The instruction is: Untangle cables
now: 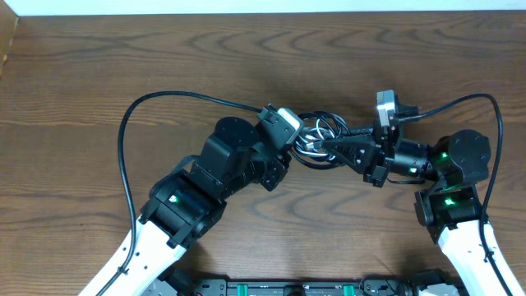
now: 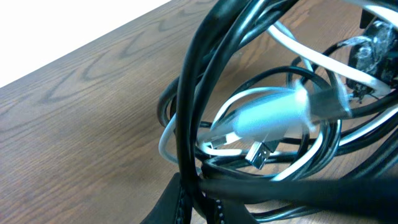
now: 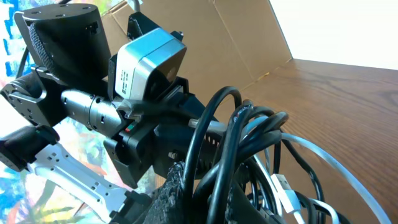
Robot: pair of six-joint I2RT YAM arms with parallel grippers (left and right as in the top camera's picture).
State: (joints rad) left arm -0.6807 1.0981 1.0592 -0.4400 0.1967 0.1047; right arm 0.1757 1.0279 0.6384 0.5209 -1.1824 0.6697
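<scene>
The cables (image 1: 316, 136), black and white, hang in one tangled bundle above the table's middle, between my two grippers. My left gripper (image 1: 297, 146) reaches into the bundle from the left. In the left wrist view its fingers (image 2: 199, 202) are shut on a black cable (image 2: 193, 93) that loops upward. A white cable (image 2: 267, 115) and a USB plug (image 2: 258, 154) lie behind it. My right gripper (image 1: 327, 148) reaches in from the right. In the right wrist view its fingers (image 3: 214, 199) are shut on black cable loops (image 3: 249, 137), with a white plug (image 3: 286, 190) beside them.
Thick black robot cables arc on the left (image 1: 123, 156) and on the right (image 1: 493, 131). The left arm's wrist camera (image 3: 146, 62) sits close in front of the right gripper. A cardboard box (image 3: 205, 37) stands at the table's edge.
</scene>
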